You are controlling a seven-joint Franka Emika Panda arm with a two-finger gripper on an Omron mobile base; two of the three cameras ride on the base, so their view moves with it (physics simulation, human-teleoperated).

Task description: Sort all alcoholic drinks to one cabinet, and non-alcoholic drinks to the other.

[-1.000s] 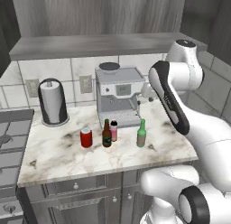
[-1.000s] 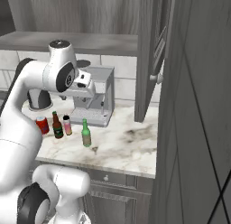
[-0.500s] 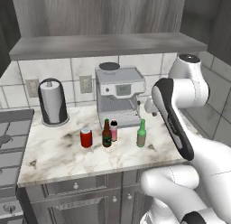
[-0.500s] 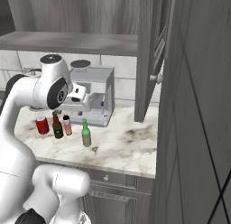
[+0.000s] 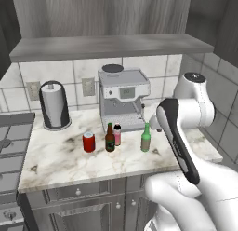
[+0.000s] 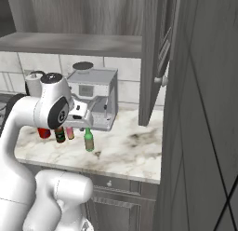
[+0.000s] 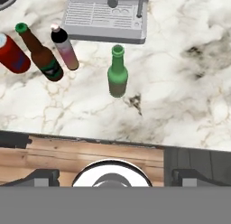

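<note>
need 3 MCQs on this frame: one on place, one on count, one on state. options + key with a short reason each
1. Which drink stands apart, to the right of the others?
A. red can
B. green bottle
C. pink bottle

2. How many drinks stand on the counter?
A. two
B. four
C. six

3. How is the wall cabinet door on the right?
A. open
B. shut
C. missing

Key:
1 B: the green bottle stands alone, right of the red can, the brown bottle and the pink bottle.
2 B: four stand upright on the counter.
3 A: the cabinet door swings out over the counter.
</note>
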